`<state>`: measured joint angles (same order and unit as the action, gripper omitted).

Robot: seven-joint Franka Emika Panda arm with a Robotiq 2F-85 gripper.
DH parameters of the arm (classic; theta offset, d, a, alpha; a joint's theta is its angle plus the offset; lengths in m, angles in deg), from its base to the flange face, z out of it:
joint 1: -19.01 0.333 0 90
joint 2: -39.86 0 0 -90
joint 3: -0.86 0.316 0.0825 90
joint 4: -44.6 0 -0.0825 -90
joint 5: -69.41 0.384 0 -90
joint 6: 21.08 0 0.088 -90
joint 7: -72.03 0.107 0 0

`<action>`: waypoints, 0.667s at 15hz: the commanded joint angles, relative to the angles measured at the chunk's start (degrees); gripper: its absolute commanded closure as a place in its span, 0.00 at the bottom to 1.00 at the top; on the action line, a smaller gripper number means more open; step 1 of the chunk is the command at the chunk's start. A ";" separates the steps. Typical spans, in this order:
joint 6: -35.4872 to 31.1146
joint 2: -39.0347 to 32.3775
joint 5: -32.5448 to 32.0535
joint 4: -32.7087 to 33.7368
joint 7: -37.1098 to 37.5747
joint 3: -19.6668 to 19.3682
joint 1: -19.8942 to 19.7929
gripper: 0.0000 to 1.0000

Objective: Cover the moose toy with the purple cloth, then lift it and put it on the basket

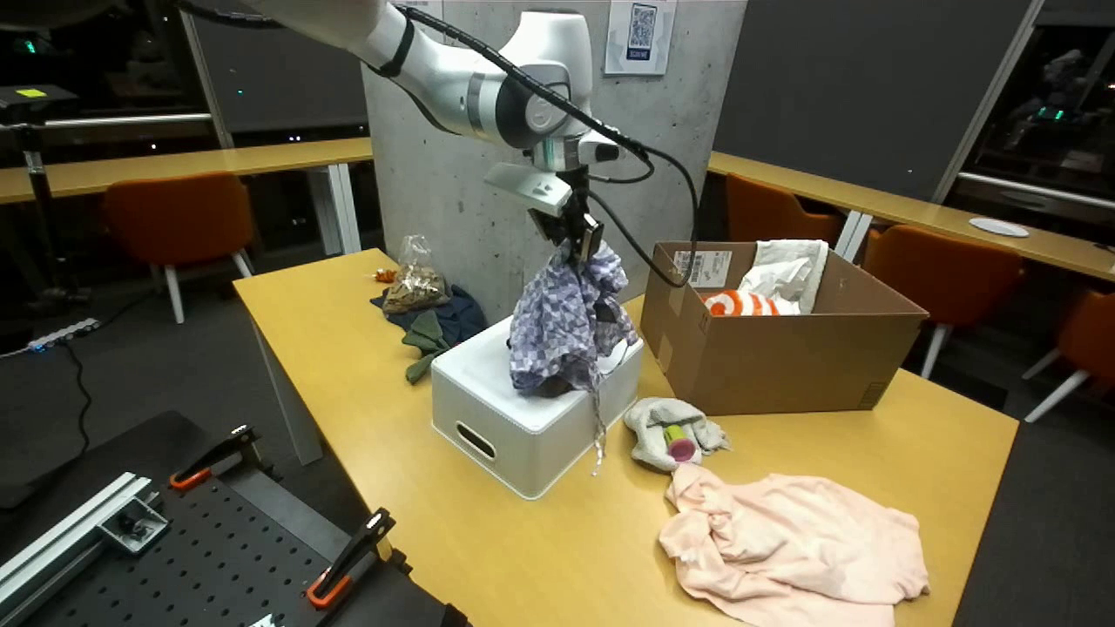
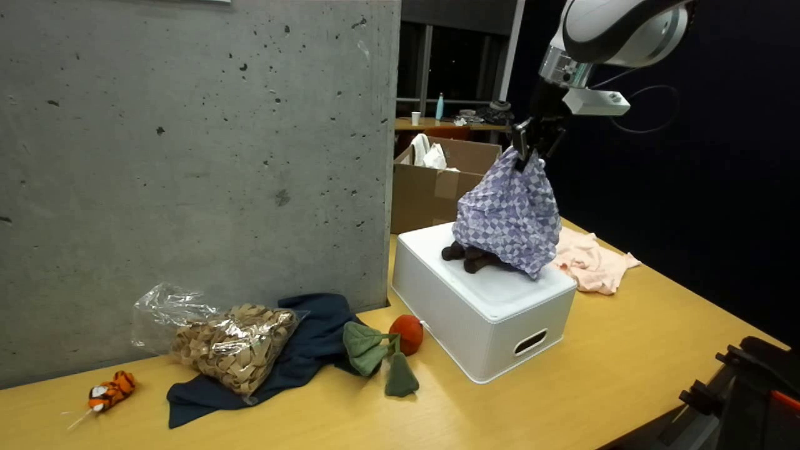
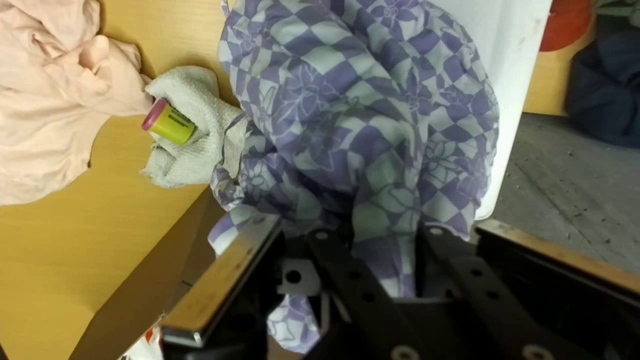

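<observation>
The purple checked cloth (image 1: 557, 326) hangs in a tent shape from my gripper (image 1: 577, 251). It also shows in an exterior view (image 2: 509, 212) and fills the middle of the wrist view (image 3: 350, 120). My gripper is shut on the cloth's bunched top, which runs between the fingers. The moose toy (image 2: 476, 260) is mostly hidden under the cloth; dark brown feet stick out below its edge, at the surface of the white basket (image 2: 450, 281). This basket has a flat top and a handle hole. I cannot tell whether the fingers also pinch the toy.
A cardboard box (image 1: 784, 366) with cloths inside stands beside the basket. A grey towel with a small tub (image 1: 679, 444) and a pink cloth (image 1: 801, 549) lie near it. A plastic bag (image 2: 237, 344), dark cloth (image 2: 312, 362) and red plush (image 2: 407, 334) lie on another side, by a concrete pillar (image 2: 187, 156).
</observation>
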<state>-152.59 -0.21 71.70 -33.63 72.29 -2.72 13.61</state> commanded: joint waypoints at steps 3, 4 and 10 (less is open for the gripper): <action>-2.95 0.45 -0.57 -6.38 -0.26 0.82 1.15 0.97; -2.85 0.19 -0.56 -6.89 -0.19 0.93 1.41 0.97; -2.13 0.47 -0.74 -8.82 -0.02 0.67 2.34 0.48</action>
<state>-155.03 -1.34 71.68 -41.30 72.33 -2.10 16.42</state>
